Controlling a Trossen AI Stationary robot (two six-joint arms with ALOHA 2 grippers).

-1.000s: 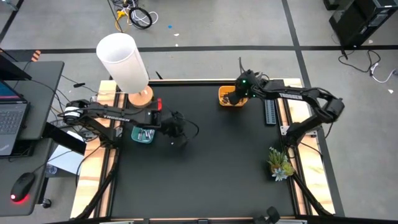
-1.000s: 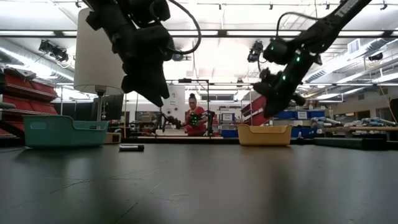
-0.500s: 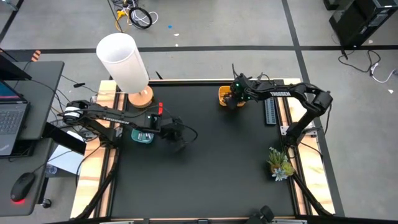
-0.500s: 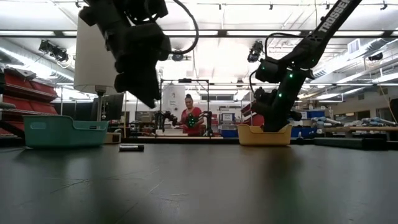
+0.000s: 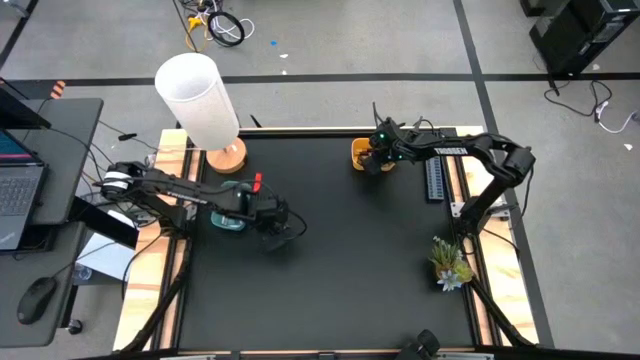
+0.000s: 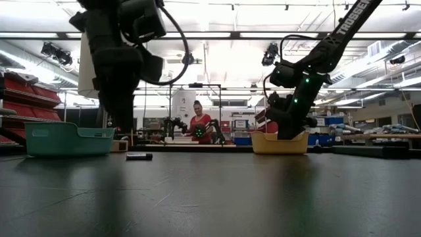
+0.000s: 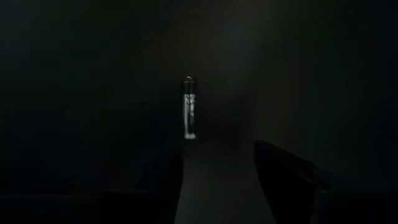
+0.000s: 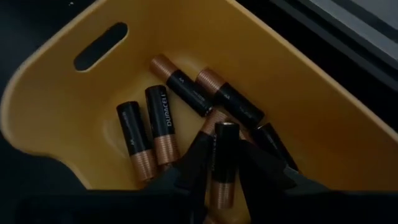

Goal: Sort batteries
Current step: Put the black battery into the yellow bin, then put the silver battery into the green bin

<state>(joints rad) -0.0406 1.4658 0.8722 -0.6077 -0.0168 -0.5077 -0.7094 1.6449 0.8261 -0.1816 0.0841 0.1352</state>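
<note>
Right fingers (image 8: pixel 219 163) straddle battery (image 8: pixel 224 163), copper end toward wrist | yellow bin (image 8: pixel 74 118)

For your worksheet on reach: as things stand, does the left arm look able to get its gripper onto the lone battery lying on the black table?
Probably yes: the left gripper hangs open facing the battery, with only bare table between them.

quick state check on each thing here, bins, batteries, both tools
yellow bin: holds dark, copper-ended batteries
battery between right tool fingers: over yellow bin
battery on mat: lying loose, untouched
left tool: open above it
teal bin: on the table, contents hidden
</note>
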